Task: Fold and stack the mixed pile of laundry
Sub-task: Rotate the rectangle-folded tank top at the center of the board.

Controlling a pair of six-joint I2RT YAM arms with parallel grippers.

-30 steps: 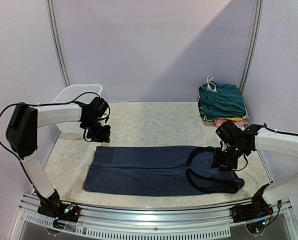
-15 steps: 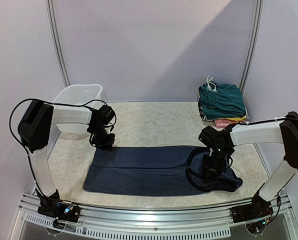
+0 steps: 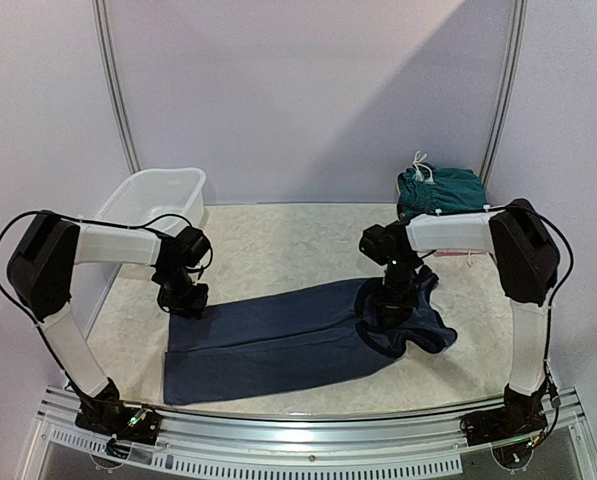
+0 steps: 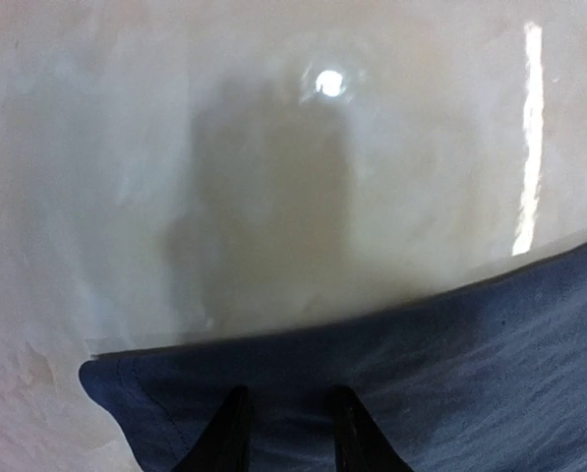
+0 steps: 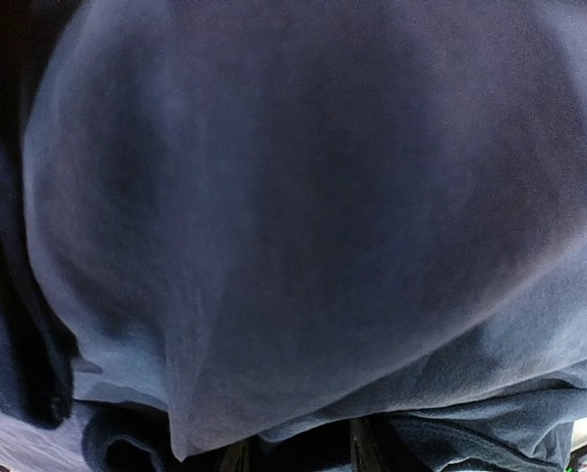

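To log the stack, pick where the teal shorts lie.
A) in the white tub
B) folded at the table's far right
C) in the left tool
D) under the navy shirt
B: the shorts lie folded at the far right, apart from the tub and the shirt nearer the front.

The navy T-shirt (image 3: 278, 335) is folded into a long band that lies across the middle of the surface, slanting from the lower left of the top view up toward the centre right. Its left part lies flat, with a straight hemmed edge and a square corner (image 4: 101, 369). Its right end is gathered into a raised, rumpled bunch under the right pincer (image 3: 386, 308), showing darker trim (image 3: 378, 342); close up, that cloth hangs in smooth, rounded folds (image 5: 303, 216). The dark teal shorts (image 3: 448, 188) lie folded at the upper right, well apart, with the white drawstring (image 3: 421, 170) on top.
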